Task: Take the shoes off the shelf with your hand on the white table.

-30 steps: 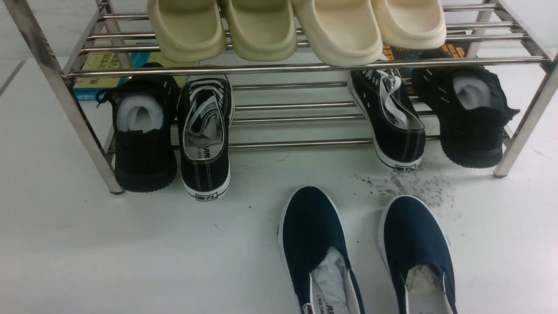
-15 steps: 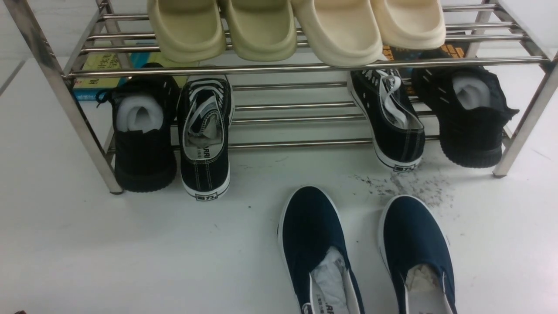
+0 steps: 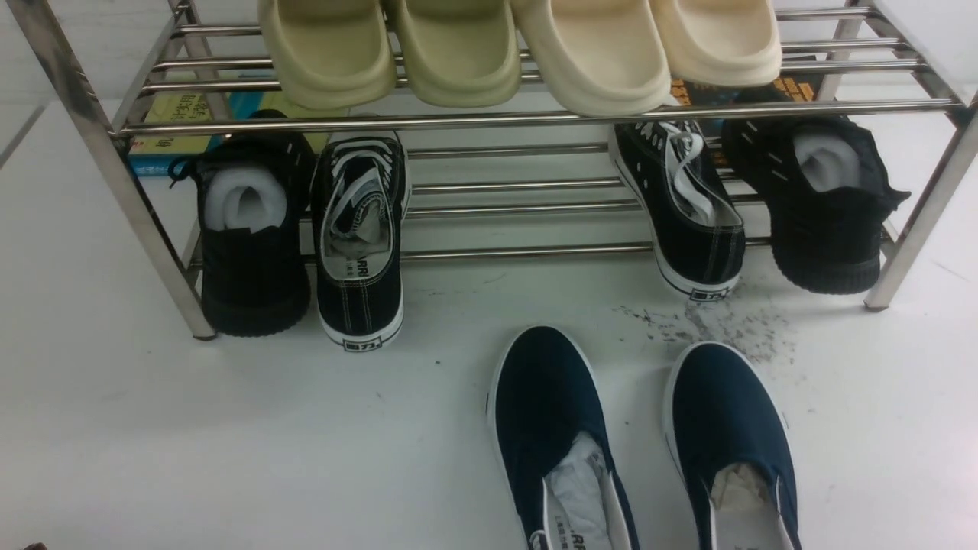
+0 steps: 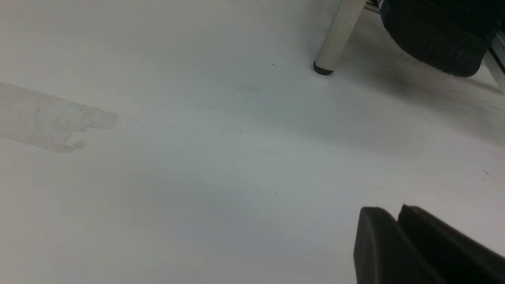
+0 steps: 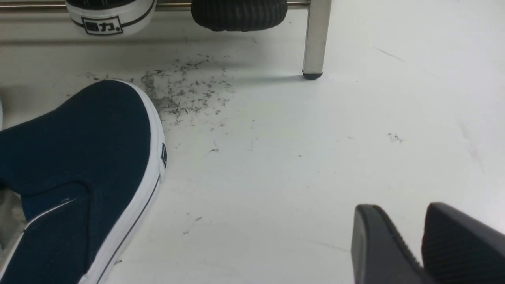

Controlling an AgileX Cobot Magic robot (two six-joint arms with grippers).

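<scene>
At the bottom of the front view, right of the middle, two navy blue cloth slip-on shoes (image 3: 554, 412) with white soles sit side by side, apart, on the smooth white table (image 3: 267, 443), in front of the shiny metal-bar shoe rack (image 3: 527, 250). The black right claw (image 5: 400, 213) is open. The black left claw (image 4: 394, 215) is mostly closed.

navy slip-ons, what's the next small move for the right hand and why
Probably draw the empty right hand back: both navy slip-ons lie on the white table, off the rack, and the hand stands apart from them.
</scene>
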